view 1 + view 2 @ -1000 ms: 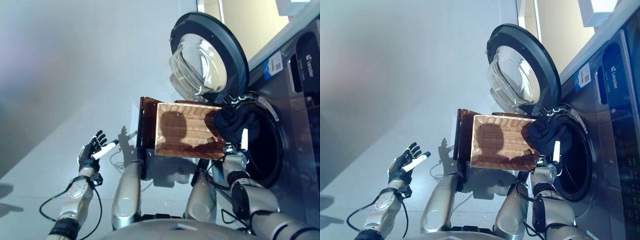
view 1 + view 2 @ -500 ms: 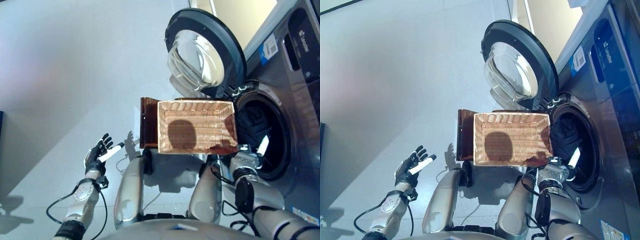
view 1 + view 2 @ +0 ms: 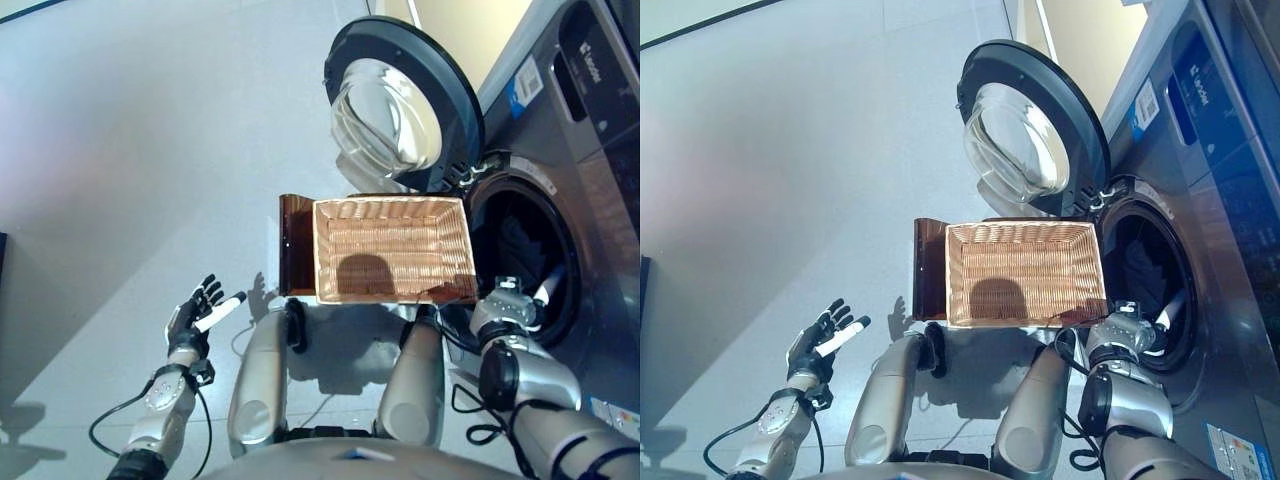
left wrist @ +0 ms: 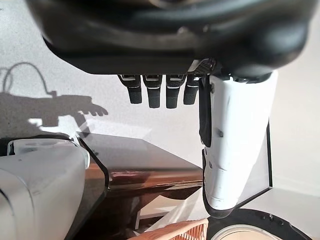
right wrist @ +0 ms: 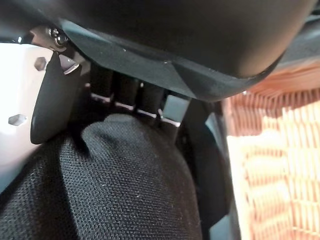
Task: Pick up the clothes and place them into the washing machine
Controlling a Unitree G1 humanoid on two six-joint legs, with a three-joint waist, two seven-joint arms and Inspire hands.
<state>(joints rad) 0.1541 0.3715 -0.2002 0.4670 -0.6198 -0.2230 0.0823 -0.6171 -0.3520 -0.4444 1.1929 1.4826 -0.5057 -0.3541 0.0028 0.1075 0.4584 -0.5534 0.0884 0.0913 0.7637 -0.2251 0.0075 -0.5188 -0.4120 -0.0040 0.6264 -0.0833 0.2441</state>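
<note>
A dark garment (image 5: 125,185) bulges against my right hand's palm, and the fingers (image 5: 127,92) curl down behind it. My right hand (image 3: 508,308) is at the mouth of the washing machine's drum (image 3: 500,172), its white thumb pointing into the opening. The dark garment (image 3: 520,250) shows inside the drum just past the hand. The wicker basket (image 3: 390,203) to the left of the drum holds nothing. My left hand (image 3: 193,318) hangs open over the floor at the lower left, far from the basket.
The round glass door (image 3: 400,100) stands swung open above the basket. The basket rests on a brown stand (image 3: 296,245) close against the machine's front. Grey floor spreads to the left.
My right hand has carried the dark garment from above the basket's right end into the drum's mouth. The camera has shifted. The left hand stays open.
</note>
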